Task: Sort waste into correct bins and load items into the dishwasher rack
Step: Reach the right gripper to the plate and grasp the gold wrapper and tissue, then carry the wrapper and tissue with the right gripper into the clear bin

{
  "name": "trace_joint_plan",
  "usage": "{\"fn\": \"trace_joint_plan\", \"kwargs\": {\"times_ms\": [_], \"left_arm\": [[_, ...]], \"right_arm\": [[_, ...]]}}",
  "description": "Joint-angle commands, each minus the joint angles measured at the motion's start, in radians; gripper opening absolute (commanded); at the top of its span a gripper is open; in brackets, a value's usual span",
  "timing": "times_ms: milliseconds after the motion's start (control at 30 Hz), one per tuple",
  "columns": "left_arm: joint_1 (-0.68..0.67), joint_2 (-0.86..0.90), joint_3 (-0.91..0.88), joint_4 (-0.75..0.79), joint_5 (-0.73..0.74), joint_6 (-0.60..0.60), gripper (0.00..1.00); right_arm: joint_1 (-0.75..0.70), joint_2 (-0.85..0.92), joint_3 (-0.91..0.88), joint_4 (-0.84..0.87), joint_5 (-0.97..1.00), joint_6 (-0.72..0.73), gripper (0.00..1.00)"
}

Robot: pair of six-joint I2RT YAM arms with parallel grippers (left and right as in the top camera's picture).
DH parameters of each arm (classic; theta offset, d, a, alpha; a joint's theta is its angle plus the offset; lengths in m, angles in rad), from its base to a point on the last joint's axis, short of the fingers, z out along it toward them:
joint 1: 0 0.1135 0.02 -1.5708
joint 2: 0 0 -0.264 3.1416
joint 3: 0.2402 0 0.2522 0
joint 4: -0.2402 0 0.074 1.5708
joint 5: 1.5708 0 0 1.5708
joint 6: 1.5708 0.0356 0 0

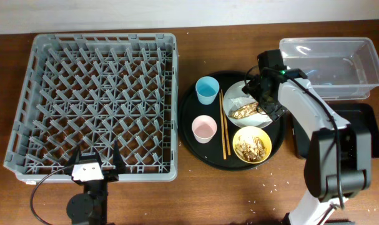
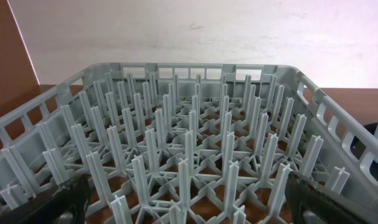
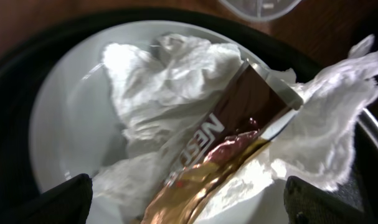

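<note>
My right gripper (image 1: 262, 100) hangs open just above the pale round plate (image 1: 234, 95) on the round black tray. In the right wrist view its fingers (image 3: 189, 202) straddle a brown-gold wrapper (image 3: 207, 162) lying on crumpled white napkins (image 3: 157, 87) on the plate (image 3: 64, 124). The yellow bowl (image 1: 252, 144) holds brown food scraps. A light-blue cup (image 1: 206, 89), a pink cup (image 1: 204, 129) and wooden chopsticks (image 1: 223, 124) lie on the tray. My left gripper (image 1: 95, 164) is open at the near edge of the grey dishwasher rack (image 1: 95, 100), also shown in the left wrist view (image 2: 189, 143).
The clear plastic tub (image 1: 331, 66) stands at the back right. The shallow black rectangular tray (image 1: 364, 128) lies in front of it, partly under my right arm. The round black tray (image 1: 189, 119) sits between rack and bins. Small crumbs lie on the brown table.
</note>
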Motion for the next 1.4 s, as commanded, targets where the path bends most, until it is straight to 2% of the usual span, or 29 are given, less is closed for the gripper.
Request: {"fn": "trace_joint_plan", "kwargs": {"times_ms": [0, 100, 200, 300, 400, 433, 467, 600, 700, 867, 1033, 1200, 1367], "left_arm": [[0.005, -0.008, -0.004, -0.004, 0.000, 0.019, 0.99], [0.005, -0.008, -0.004, -0.004, 0.000, 0.019, 0.99], [0.005, -0.008, -0.004, -0.004, 0.000, 0.019, 0.99], [0.005, -0.008, -0.004, -0.005, 0.000, 0.019, 0.99], [0.005, -0.008, -0.004, -0.004, 0.000, 0.019, 0.99], [0.005, -0.008, -0.004, -0.004, 0.000, 0.019, 0.99], [0.005, -0.008, -0.004, -0.004, 0.000, 0.019, 0.99], [0.005, -0.008, -0.004, -0.005, 0.000, 0.019, 0.99], [0.005, -0.008, -0.004, -0.004, 0.000, 0.019, 0.99], [0.005, -0.008, -0.004, -0.005, 0.000, 0.019, 0.99], [0.005, -0.008, -0.004, -0.004, 0.000, 0.019, 0.99], [0.005, -0.008, -0.004, -0.005, 0.000, 0.019, 0.99], [0.005, -0.008, -0.004, -0.005, 0.000, 0.019, 0.99]], "right_arm": [[-0.006, 0.059, 0.016, 0.012, 0.027, 0.023, 0.98], [-0.006, 0.082, 0.016, 0.053, 0.020, 0.023, 0.96], [-0.006, 0.086, 0.014, 0.075, 0.024, 0.023, 0.84], [-0.005, 0.116, 0.013, 0.079, 0.023, 0.072, 0.66], [-0.005, 0.133, 0.013, 0.086, 0.002, 0.094, 0.61], [-0.005, 0.134, 0.013, 0.086, 0.000, 0.094, 0.56], [-0.005, 0.134, 0.013, 0.085, 0.000, 0.094, 0.46], [-0.005, 0.134, 0.013, 0.084, -0.042, 0.093, 0.27], [-0.005, 0.134, 0.013, 0.063, -0.009, 0.085, 0.04], [-0.007, 0.095, 0.048, 0.063, -0.039, 0.000, 0.04], [-0.034, -0.068, 0.246, -0.004, -0.073, -0.106, 0.04], [-0.160, -0.134, 0.367, -0.011, 0.081, -0.124, 0.04], [-0.270, -0.063, 0.366, 0.064, 0.170, -0.124, 0.04]]}}
